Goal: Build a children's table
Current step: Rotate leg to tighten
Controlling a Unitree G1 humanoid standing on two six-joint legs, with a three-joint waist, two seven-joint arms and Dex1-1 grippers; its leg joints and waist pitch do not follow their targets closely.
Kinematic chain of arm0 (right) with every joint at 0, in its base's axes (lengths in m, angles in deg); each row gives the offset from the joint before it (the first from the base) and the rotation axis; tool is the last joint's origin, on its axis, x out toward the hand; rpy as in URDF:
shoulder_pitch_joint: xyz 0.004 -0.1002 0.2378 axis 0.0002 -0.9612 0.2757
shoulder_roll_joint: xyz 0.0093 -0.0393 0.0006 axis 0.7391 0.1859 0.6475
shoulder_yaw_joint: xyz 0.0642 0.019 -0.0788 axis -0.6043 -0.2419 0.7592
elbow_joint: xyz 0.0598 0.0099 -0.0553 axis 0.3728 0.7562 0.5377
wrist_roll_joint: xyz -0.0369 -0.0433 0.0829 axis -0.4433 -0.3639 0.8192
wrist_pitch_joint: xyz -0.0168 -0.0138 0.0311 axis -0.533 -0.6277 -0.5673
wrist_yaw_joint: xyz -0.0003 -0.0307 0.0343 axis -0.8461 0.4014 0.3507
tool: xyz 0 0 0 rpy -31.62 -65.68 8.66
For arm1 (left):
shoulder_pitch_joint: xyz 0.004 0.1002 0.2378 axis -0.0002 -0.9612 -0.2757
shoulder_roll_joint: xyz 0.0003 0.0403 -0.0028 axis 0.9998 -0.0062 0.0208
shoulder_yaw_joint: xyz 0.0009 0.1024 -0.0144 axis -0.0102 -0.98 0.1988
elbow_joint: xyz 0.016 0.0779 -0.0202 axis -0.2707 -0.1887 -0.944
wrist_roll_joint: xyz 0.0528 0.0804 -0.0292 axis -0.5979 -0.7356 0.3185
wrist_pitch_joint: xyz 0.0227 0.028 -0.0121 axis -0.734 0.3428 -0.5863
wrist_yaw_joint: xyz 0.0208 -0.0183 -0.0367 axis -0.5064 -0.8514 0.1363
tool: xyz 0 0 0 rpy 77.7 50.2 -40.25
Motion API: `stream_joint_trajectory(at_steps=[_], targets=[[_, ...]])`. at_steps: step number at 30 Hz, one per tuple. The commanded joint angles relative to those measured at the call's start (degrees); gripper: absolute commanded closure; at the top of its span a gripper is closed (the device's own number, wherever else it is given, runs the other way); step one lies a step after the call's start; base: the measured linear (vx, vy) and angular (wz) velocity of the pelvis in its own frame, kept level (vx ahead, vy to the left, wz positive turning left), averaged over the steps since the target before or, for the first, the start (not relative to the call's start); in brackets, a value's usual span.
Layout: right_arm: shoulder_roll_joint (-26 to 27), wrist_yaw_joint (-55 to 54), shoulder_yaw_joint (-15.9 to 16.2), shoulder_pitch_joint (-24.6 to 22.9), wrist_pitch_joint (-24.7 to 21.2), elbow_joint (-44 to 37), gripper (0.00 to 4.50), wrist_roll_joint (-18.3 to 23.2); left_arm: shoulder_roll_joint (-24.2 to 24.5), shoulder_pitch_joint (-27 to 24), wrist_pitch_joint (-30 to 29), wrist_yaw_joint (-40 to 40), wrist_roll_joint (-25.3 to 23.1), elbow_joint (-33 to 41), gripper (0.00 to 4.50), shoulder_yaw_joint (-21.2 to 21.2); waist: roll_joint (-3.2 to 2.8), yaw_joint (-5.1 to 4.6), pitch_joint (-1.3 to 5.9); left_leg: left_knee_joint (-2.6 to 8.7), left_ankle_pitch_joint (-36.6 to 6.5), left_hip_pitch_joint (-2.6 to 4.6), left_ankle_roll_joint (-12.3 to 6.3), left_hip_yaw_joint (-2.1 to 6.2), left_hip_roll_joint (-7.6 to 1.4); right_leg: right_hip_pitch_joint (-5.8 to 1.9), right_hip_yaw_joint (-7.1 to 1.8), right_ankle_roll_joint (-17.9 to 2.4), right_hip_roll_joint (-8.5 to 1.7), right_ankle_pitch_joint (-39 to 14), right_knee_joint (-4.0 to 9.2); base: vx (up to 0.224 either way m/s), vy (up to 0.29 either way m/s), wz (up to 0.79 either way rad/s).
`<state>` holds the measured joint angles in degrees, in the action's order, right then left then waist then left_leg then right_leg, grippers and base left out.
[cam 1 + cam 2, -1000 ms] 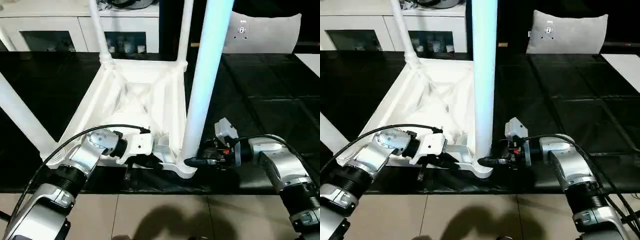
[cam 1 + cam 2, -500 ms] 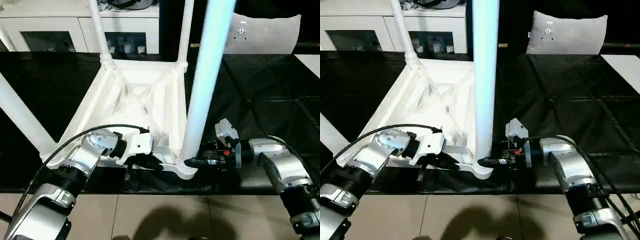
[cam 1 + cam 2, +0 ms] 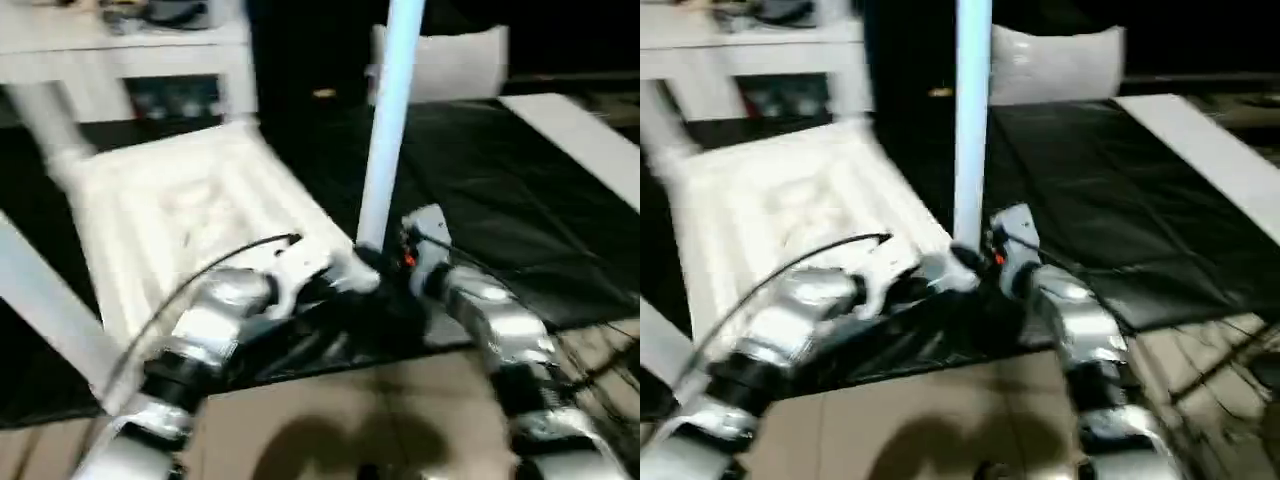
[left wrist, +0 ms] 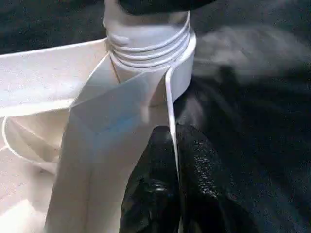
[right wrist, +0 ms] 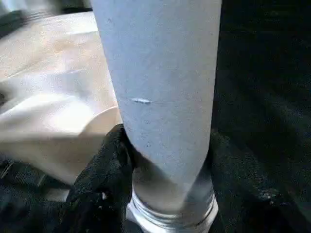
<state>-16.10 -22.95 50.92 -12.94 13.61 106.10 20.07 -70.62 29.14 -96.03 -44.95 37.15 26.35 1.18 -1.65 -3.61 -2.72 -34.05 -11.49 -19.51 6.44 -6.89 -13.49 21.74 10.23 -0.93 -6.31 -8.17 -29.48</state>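
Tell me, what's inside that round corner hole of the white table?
A white leg stands in the corner socket, its ridged end showing above the rim. How deep it goes is hidden by the socket wall.

Both head views are smeared by motion blur, softening the white table top [image 3: 170,200] and the cabinet behind it. The upright leg [image 3: 385,130] glows bluish-white against the black-covered work table. A soft shadow falls on the tan floor [image 3: 330,440] below.

White children's table [image 3: 190,215] lies upside down (ribbed underside up), legs [image 3: 388,120] upright.
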Motion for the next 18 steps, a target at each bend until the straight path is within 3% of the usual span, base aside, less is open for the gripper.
stream_joint_trajectory(at_steps=[1,2,3,4,5,6,7,8,9,10,11,12,13,14,15,16,18], targets=[[2.38,-5.91,0.55,1.83,-0.58,4.51,2.56,-1.28,-4.15,2.15,1.88,0.92,0.70,0.57,4.50,-2.89,0.17,-0.42,2.06,5.62,-36.95,0.90,-1.79,-0.31,0.08,-2.19,-0.65,-0.62,-1.46,-32.77,4.13,0.000,0.000,0.00],[2.81,-7.14,0.26,2.25,-0.33,5.22,2.56,-1.64,-4.38,2.27,1.51,1.49,0.26,0.81,4.50,-2.96,0.45,-0.85,2.13,4.45,-35.09,1.67,-1.66,-0.78,1.18,-1.45,0.07,0.06,-1.80,-36.34,5.47,0.000,0.000,0.00],[3.36,-6.50,-0.90,2.40,0.37,5.54,2.56,-0.25,-4.25,2.37,1.41,1.68,-0.21,0.94,4.50,-3.10,0.49,-1.75,2.09,3.72,-32.73,1.15,-1.65,-0.69,1.88,-1.93,1.78,2.28,-1.93,-40.19,6.65,0.000,0.000,0.00],[3.65,-6.37,-1.79,2.39,0.89,5.42,2.00,0.38,-3.94,2.20,1.06,1.65,-0.71,1.38,4.50,-3.23,-0.45,-1.78,2.08,4.37,-33.63,0.62,-2.00,-0.14,0.95,-3.00,2.04,2.96,-2.19,-38.46,6.15,0.000,0.000,0.00],[3.65,-5.76,-2.51,2.11,1.35,4.87,2.00,1.07,-3.40,1.99,0.79,1.44,-1.13,1.67,4.50,-3.34,-0.56,-1.91,1.99,5.24,-35.60,-0.03,-2.11,0.35,0.05,-3.76,1.64,2.68,-2.12,-35.87,4.89,0.000,0.000,0.00],[3.54,-5.39,-2.66,1.92,1.54,4.56,1.84,1.28,-3.05,1.88,0.82,1.37,-1.29,1.75,4.50,-3.47,-0.86,-0.77,1.45,8.05,-42.15,-1.61,-1.97,1.31,-2.28,-5.29,-0.36,1.26,-1.76,-30.07,0.30,-0.028,-0.053,0.05],[2.54,-3.90,-2.62,0.87,2.34,3.30,1.84,1.35,-1.51,1.38,1.35,0.74,-1.76,1.76,4.50,-3.90,-0.87,1.00,1.45,9.44,-45.79,-0.52,-0.81,0.96,-3.40,-4.57,-3.49,-2.10,-1.79,-22.63,-2.96,0.002,-0.097,0.20],[1.93,-3.08,-2.47,0.31,2.76,2.73,1.67,1.28,-0.75,1.15,1.74,0.38,-1.93,1.64,4.50,-4.10,0.49,0.64,1.23,8.06,-44.80,1.07,-0.84,-0.12,-1.71,-2.32,-3.66,-2.38,-1.64,-27.28,-0.07,0.002,-0.097,0.20],[1.60,-2.81,-2.40,0.05,3.24,2.66,1.59,1.11,-0.35,1.01,1.99,0.40,-2.10,1.47,4.50,-4.24,2.86,1.27,1.11,0.69,-31.02,4.93,-1.08,-2.70,4.37,3.44,-0.59,2.28,-1.86,-49.78,7.00,0.007,-0.091,0.26],[1.18,-2.04,-2.45,-0.22,3.60,2.59,1.50,1.30,0.01,0.91,2.72,0.28,-2.20,1.16,4.50,-4.36,2.98,1.22,1.60,-0.87,-21.55,2.44,-2.78,-2.78,5.23,1.54,-0.15,5.39,-3.11,-55.62,6.87,0.061,-0.046,-0.10],[0.21,-0.06,-2.86,-1.09,3.50,1.37,1.50,2.31,0.90,0.66,3.55,-0.49,-2.22,0.72,4.50,-4.44,2.18,2.23,2.90,2.12,-14.83,-2.03,-3.18,-1.46,3.44,-2.71,-1.55,4.87,-3.52,-46.12,3.60,0.061,-0.046,-0.10],[-0.76,1.97,-2.89,-1.85,3.77,0.23,1.32,3.00,1.73,0.45,4.54,-1.37,-2.23,0.37,4.50,-4.63,1.35,3.32,3.82,2.96,-11.01,-2.29,-3.49,-1.08,2.68,-3.17,-2.39,3.59,-3.65,-39.43,3.16,0.126,0.006,-0.24],[-2.13,4.73,-2.69,-2.79,4.06,-1.25,1.23,3.63,2.68,0.21,5.58,-2.35,-2.27,-0.04,4.50,-4.77,0.69,3.96,3.56,3.43,-7.89,-1.41,-3.59,-0.80,1.43,-1.74,-3.20,-1.29,-2.95,-28.30,2.33,0.065,-0.013,0.09],[-4.21,8.75,-2.32,-4.00,4.51,-3.17,1.14,4.36,4.04,-0.07,7.94,-3.95,-2.31,-0.71,4.50,-5.01,0.98,4.04,3.35,3.48,-8.44,-1.20,-4.01,-1.08,1.32,-1.42,-3.37,-3.20,-2.54,-25.42,2.02,0.065,-0.013,0.09],[-4.64,9.61,-2.25,-4.24,4.60,-3.55,1.06,4.51,4.34,-0.13,8.56,-4.33,-2.31,-0.86,4.50,-5.06,1.07,4.21,3.02,3.76,-11.88,-1.12,-4.66,-1.57,1.44,-1.32,-3.47,-5.60,-2.06,-25.95,1.85,0.042,-0.013,0.18],[-6.46,12.74,-2.08,-5.01,4.87,-4.70,0.97,5.04,5.51,-0.43,10.47,-5.82,-2.26,-1.28,4.50,-5.27,0.85,4.26,3.00,3.80,-14.27,-1.21,-4.53,-1.65,1.60,-1.27,-3.66,-6.18,-1.98,-28.06,1.69,0.000,0.000,0.00],[-8.12,15.28,-1.93,-5.50,5.48,-5.23,0.79,5.28,6.68,-0.74,11.80,-7.29,-1.92,-1.36,4.50,-5.67,0.76,4.40,3.49,3.92,-13.10,-1.52,-4.84,-1.45,1.29,-1.70,-4.07,-6.94,-2.12,-25.58,1.19,0.000,0.000,0.00]])
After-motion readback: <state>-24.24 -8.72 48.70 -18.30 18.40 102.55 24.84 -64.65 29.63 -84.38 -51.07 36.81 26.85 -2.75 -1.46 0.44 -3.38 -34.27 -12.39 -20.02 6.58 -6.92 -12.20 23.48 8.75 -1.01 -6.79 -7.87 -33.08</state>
